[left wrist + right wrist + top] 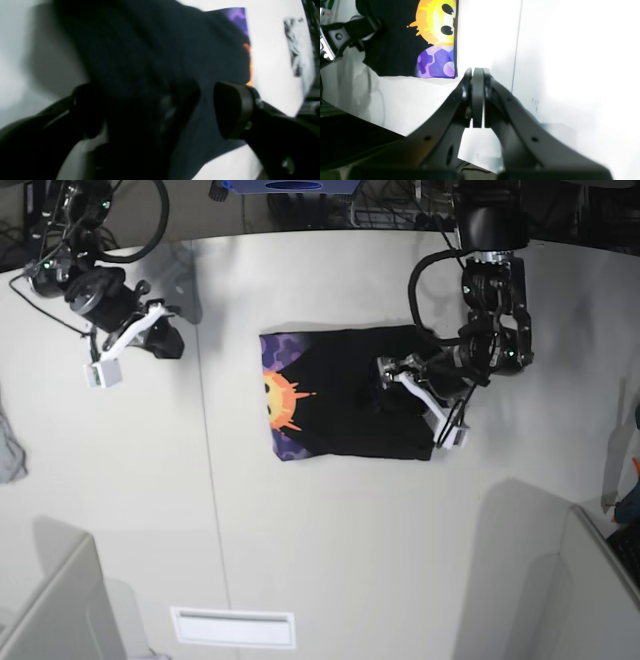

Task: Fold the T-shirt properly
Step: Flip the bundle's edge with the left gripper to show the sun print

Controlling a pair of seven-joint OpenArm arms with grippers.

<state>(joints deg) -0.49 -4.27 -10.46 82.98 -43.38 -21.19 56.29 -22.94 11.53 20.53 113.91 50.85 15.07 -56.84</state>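
left gripper (pixel 160 110) fills wrist view, jaws apart over black cloth, nothing held. t-shirt (pixel 345 395) lies folded mid-frame in base view. soft, limp, light; prob best pinched at an edge. right gripper (pixel 477 97) jaws together, empty, upper left.

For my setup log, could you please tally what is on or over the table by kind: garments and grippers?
Garments: 1, the T-shirt, folded on the table with the sun print showing at one end.
Grippers: 2, the left gripper open over the black cloth, and the right gripper shut, away from the shirt.
Total: 3
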